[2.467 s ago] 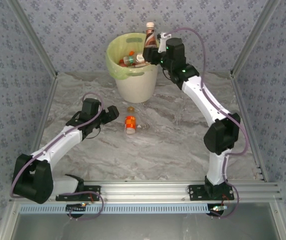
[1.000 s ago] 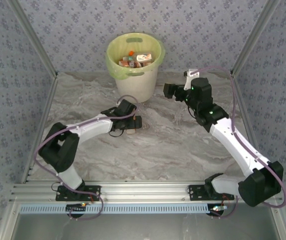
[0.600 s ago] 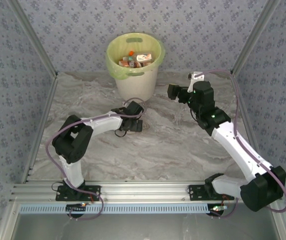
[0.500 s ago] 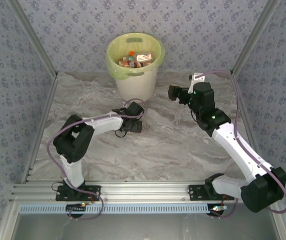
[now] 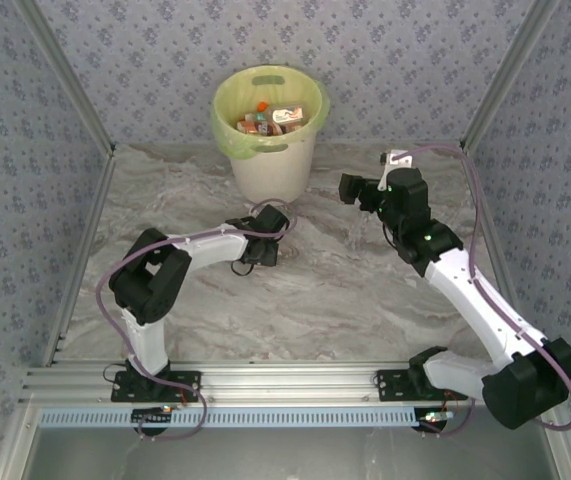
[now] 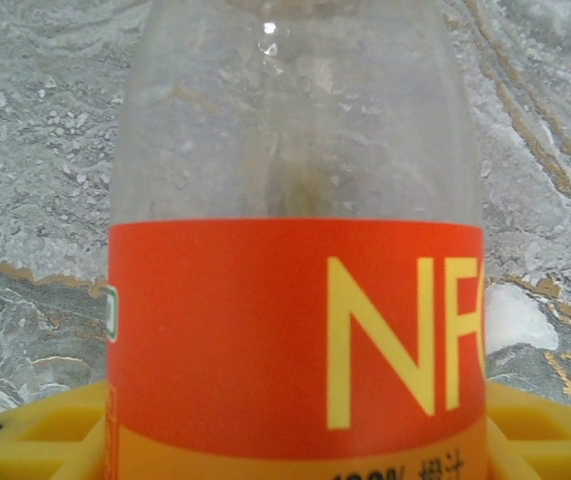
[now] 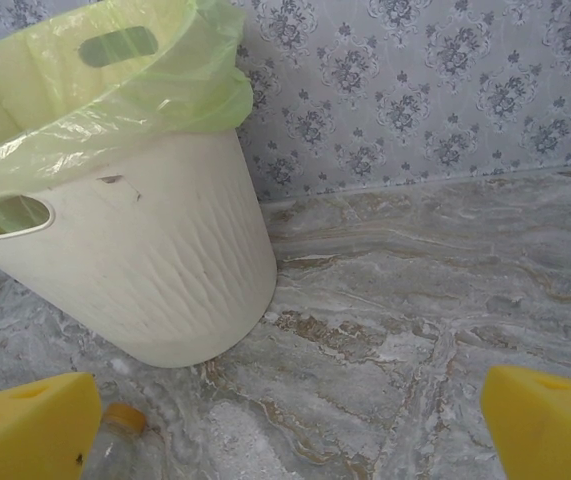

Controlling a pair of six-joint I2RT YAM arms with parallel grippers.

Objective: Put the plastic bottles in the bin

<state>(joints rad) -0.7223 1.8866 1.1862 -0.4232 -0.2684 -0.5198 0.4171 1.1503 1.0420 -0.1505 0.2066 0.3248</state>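
Observation:
A clear plastic bottle (image 6: 295,200) with a red-orange label lies on the marble table, its body between the yellow pads (image 6: 35,430) of my left gripper (image 6: 295,440). The pads press on both sides of it, so the gripper is closed on the bottle. From above, the left gripper (image 5: 262,250) covers the bottle. The bottle's orange cap (image 7: 125,417) shows low left in the right wrist view. My right gripper (image 5: 349,187) hangs open and empty right of the bin (image 5: 270,175). The cream bin, lined with a yellow-green bag (image 7: 85,90), holds several bottles (image 5: 265,120).
Patterned walls (image 5: 365,60) with metal frame posts close in the table on three sides. The bin stands at the back centre against the rear wall. Bare marble (image 5: 335,290) lies between the two arms and in front of them.
The right gripper released a bottle over the bin and drew back right and lower. The left gripper swung in over the bottle on the table and has barely moved in the last half second.

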